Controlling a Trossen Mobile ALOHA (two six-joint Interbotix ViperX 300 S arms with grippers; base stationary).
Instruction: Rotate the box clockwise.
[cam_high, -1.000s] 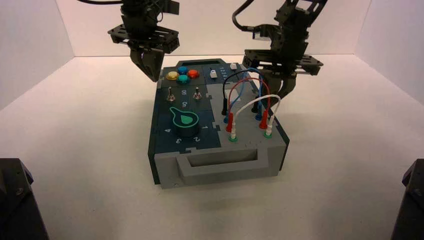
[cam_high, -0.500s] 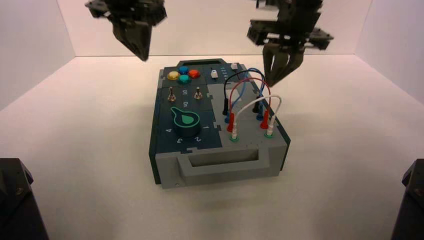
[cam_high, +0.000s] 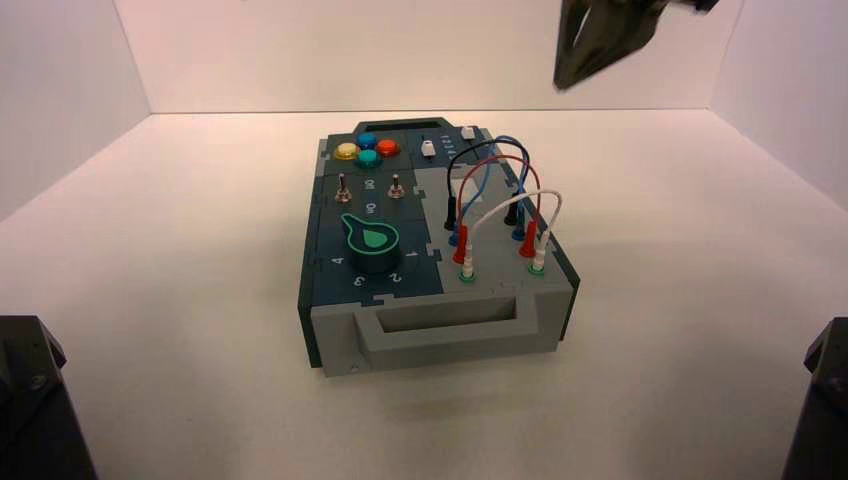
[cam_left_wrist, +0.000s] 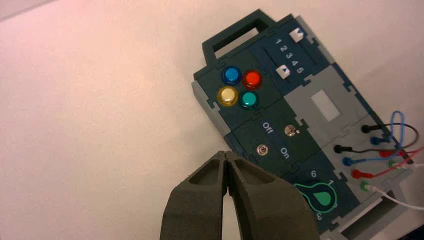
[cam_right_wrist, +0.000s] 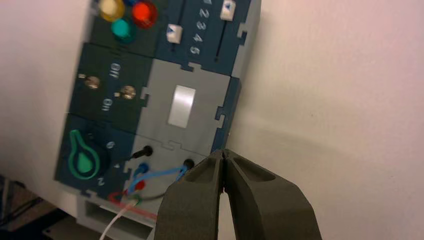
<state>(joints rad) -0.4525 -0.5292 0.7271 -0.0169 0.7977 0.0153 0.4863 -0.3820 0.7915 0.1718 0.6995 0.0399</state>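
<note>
While its fingertips (cam_left_wrist: 226, 159) are pressed together with nothing between them, the left gripper (cam_left_wrist: 226, 156) hangs high above the white table (cam_high: 180, 260), beside the long edge of the box (cam_high: 430, 255) near the two toggle switches (cam_left_wrist: 275, 140). The right gripper (cam_right_wrist: 223, 155) is also closed and empty, high over the other long edge. Neither one touches the box, which rests flat in the middle of the table, its grey handle (cam_high: 440, 325) toward the robot.

To turn it clockwise well, I think each closed gripper should come down beside an opposite corner and push low on the wall, away from the looped wires (cam_high: 495, 200).

Readable writing: "Off" and "On" by the switches, digits 2 to 5 beside the sliders (cam_left_wrist: 290, 52), and 6 and 3 around the green knob (cam_left_wrist: 320, 197).
</note>
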